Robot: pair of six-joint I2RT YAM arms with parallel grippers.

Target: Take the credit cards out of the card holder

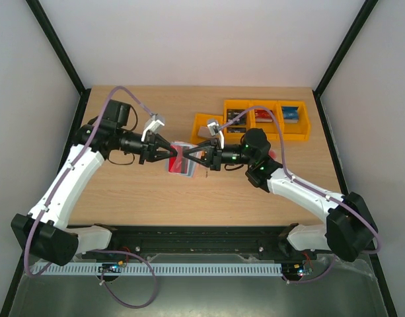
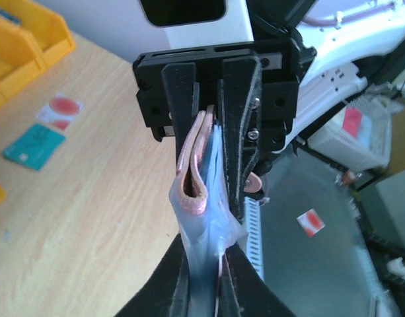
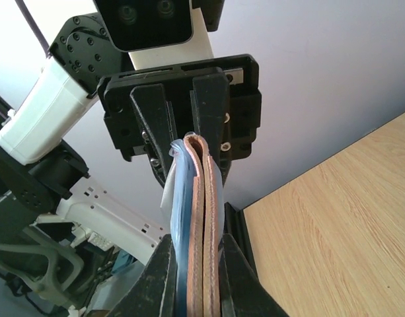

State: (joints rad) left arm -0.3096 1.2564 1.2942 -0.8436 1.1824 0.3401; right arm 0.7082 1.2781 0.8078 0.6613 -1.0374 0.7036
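We show the card holder [image 2: 191, 175], a pinkish-brown leather-like pouch, raised edge-on and clamped between the closed fingers of the right claw [image 3: 195, 244]. Its soft, clear plastic sleeve runs alongside it and past its rounded end, its free end pinched in the left claw [image 2: 210, 249]. A white-and-red card [image 2: 59, 109] lies flat, lower down and well apart from both claws

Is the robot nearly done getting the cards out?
About halfway, it seems. A red and white card already lies on the table. The right gripper clamps the card holder while the left gripper pinches its clear plastic sleeve.
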